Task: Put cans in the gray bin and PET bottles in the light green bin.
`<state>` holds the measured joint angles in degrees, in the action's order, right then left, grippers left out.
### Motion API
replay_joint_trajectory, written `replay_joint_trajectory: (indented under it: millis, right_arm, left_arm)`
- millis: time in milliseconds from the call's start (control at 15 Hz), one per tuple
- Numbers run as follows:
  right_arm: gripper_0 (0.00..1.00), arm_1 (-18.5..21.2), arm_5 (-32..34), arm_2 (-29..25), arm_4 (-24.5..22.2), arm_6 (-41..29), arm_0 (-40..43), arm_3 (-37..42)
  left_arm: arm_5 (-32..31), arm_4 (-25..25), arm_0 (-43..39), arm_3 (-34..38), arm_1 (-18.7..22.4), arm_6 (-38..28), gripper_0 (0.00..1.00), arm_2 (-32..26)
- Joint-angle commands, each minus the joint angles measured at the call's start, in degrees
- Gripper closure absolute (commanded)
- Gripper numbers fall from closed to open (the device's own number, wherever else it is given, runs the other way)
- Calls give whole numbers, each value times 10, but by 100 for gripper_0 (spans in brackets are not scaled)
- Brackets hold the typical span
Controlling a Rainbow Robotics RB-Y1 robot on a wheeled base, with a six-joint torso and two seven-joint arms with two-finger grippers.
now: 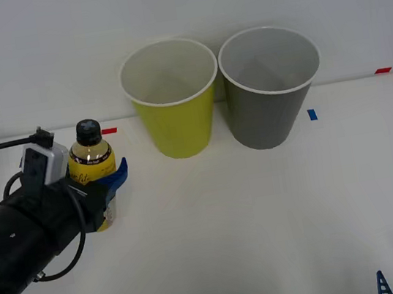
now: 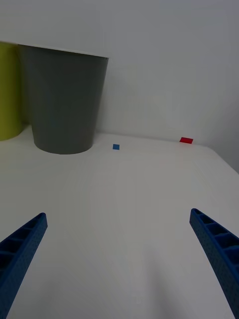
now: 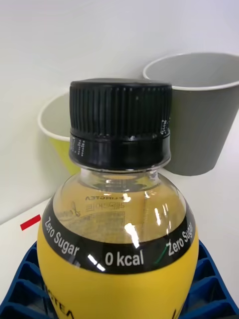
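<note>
Left gripper (image 1: 106,186) clamped round the PET bottle (image 1: 92,162), both bins waiting.

Blue fingers (image 3: 25,284) press the yellow body on either side, below the black cap, and the bottle stands upright; from the front view I cannot tell whether its base rests on the table (image 1: 268,232) or hangs just above it. Taking the light green bin (image 1: 172,99) as the mark, the bottle sits near it on the robot's left, and the gray bin (image 1: 273,85) stands just beside it on the right. Both bins look bare inside as far as can be seen, so nothing appears sorted yet; the carry and drop into the green bin remain. Right gripper (image 2: 119,259) hangs spread open, well apart from the green bin, beyond the gray one.
</note>
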<state>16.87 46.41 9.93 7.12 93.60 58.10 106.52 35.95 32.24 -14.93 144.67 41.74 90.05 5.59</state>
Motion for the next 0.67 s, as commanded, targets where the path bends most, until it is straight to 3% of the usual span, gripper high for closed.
replay_joint_trajectory:
  millis: [67,333,467,667]
  right_arm:
    - [0,0,0,0,0,0,0,0]
    - [0,0,0,0,0,0,0,0]
    - [0,0,0,0,0,0,0,0]
    - [0,0,0,0,0,0,0,0]
  left_arm:
    - [96,36,29,46,-3,-37,100,-66]
    - [197,100,122,41,-32,-39,100,-136]
    - [215,106,185,9,-32,-40,100,-138]
    - [229,162,294,-76,-32,-34,100,-132]
